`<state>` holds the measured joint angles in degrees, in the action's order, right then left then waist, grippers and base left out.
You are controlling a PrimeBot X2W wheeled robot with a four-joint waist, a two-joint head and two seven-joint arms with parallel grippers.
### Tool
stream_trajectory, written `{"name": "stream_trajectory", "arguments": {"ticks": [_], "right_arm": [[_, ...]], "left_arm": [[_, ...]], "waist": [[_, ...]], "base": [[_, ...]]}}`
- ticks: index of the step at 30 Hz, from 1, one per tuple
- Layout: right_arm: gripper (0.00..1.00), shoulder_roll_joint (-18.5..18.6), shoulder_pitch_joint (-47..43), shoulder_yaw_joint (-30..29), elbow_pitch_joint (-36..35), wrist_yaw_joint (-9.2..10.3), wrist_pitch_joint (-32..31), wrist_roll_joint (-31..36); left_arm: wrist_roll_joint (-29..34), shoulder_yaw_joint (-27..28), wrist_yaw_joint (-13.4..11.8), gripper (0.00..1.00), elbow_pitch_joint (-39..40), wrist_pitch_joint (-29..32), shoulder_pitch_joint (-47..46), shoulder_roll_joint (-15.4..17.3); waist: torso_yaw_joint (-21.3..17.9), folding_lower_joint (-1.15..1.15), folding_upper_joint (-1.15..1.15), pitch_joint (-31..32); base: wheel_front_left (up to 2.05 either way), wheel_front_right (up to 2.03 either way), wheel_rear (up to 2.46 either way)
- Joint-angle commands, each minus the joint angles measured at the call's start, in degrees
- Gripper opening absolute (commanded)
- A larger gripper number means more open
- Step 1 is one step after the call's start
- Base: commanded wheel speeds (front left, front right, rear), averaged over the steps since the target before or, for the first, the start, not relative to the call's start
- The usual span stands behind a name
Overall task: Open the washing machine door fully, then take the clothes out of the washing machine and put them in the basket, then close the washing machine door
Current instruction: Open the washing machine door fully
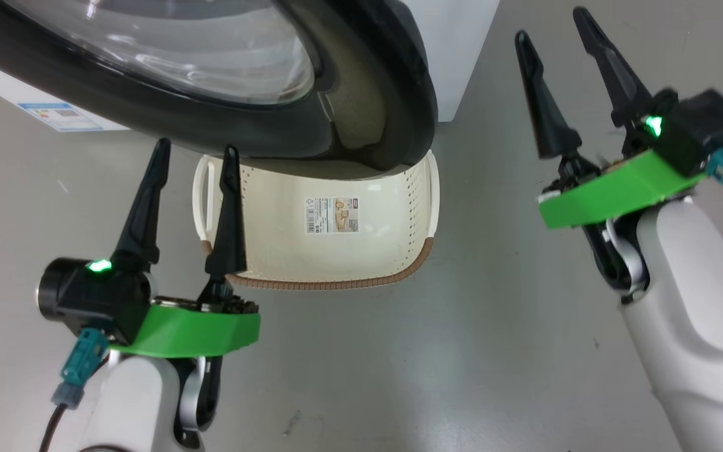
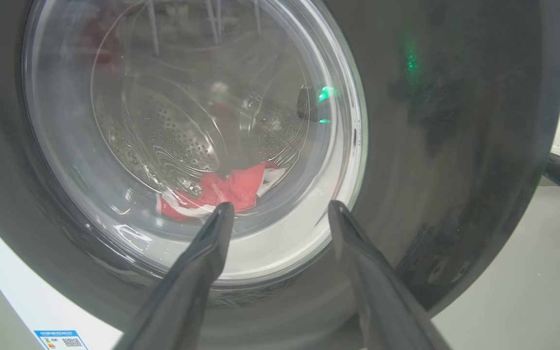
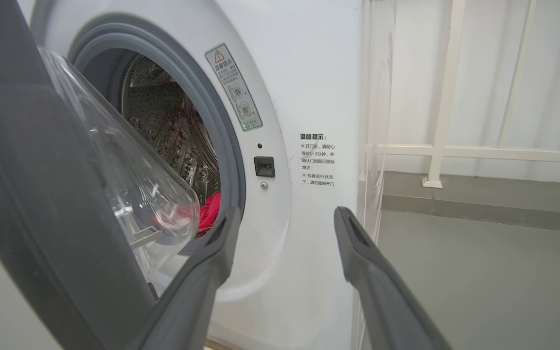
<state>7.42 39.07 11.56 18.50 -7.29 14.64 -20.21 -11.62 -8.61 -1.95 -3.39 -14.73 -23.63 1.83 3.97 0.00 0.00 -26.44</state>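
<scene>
1. The washing machine [image 3: 309, 97], a white box, stands behind the washing machine door, its grey-ringed opening partly uncovered on the door's free side.
2. The washing machine door [image 1: 361, 94] stands partly open, swung out from the front. Its glossy black rim and bulging glass hang over the far end of the basket in the head view.
3. The basket [image 1: 273, 245] sits on the grey floor directly below the door's lower rim, with a paper label on its inner bottom.
4. The left gripper [image 1: 196, 147] is just under the door's lower rim, at the basket's left end, fingers pointing up at the door. Its jaws are spread wide and hold nothing.
5. The right gripper [image 1: 550, 23] is well to the right of the door, over bare floor. Its jaws are likewise wide apart and empty.
6. The clothes [image 2: 231, 189], red with white trim, lie behind the door at the bottom of the steel drum, seen through the glass.
7. A small blue label [image 1: 60, 116] sits on the machine's front, left of the door.
</scene>
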Motion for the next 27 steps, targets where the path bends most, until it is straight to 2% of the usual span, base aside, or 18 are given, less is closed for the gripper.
{"name": "stream_trajectory", "arguments": {"ticks": [1, 6, 12, 27], "right_arm": [[1.00, -1.2, -2.2, -0.1, -3.1, -0.20, 0.3, 2.0], [1.00, -3.0, -7.8, -3.4, -9.6, -0.20, 0.3, 7.6], [1.00, -4.3, -13.3, -6.9, -13.9, -0.20, 0.4, 8.5], [1.00, -4.5, -20.5, -4.3, -16.0, -0.20, 0.4, 9.2]], "left_arm": [[0.4, 1.9, 0.1, 1.00, 1.9, -0.3, 0.1, 1.0], [0.7, 2.0, 0.1, 1.00, 2.9, -0.3, 0.3, 1.0], [1.1, 1.9, -0.1, 1.00, 3.8, -0.3, 0.8, 1.0], [1.5, 1.3, -0.6, 1.00, 4.9, -0.3, 2.1, 1.0]], "waist": [[0.0, 0.00, 0.00, 0.0], [0.4, 0.00, 0.00, 0.0], [0.4, 0.00, 0.00, 0.4], [0.2, 0.00, 0.00, 0.6]], "base": [[0.00, 0.00, 0.00], [0.00, 0.00, 0.00], [0.00, 0.00, 0.00], [0.00, 0.00, 0.00]]}}
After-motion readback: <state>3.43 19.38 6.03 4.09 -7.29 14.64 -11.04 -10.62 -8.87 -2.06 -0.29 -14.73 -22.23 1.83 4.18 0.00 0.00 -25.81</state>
